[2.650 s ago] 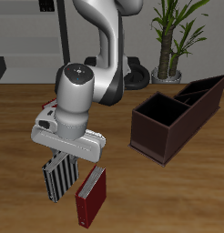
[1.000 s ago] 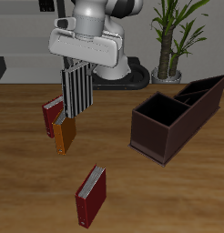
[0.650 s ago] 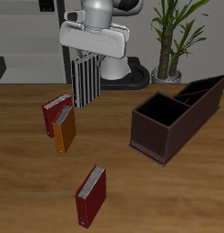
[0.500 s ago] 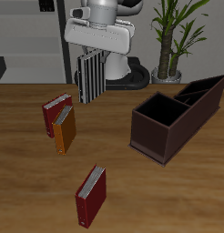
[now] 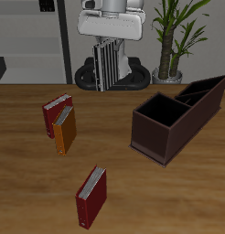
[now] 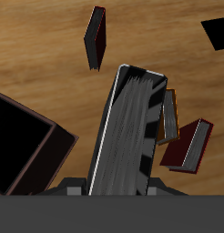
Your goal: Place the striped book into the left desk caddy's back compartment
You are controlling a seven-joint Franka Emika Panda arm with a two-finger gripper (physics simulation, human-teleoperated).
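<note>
Exterior view: the gripper [image 5: 107, 42] is hanging high above the back of the tabletop [image 5: 123, 183], its fingers clamped on the top of the striped book [image 5: 107, 66], which is dangling upright, clear of the wood. The left desk caddy [image 5: 178, 117] is sitting well apart from it, lying at a slant, its large square bay nearer the front edge and the back compartment [image 5: 204, 92] at the far end (its inside is barely showing from here). A red book [image 5: 55, 112] and an orange book [image 5: 65, 130] are standing close together on the wood; a second red book [image 5: 91, 196] is resting alone near the front edge.

Wrist view: the striped book [image 6: 130, 132] is filling the centre, held at its near end, with the wood far below. The caddy [image 6: 27, 146] is showing dark beside it. The orange book [image 6: 168, 116] is peeking out from behind the striped one, next to a red book [image 6: 189, 146]; the other red book [image 6: 96, 37] is standing farther off.
</note>
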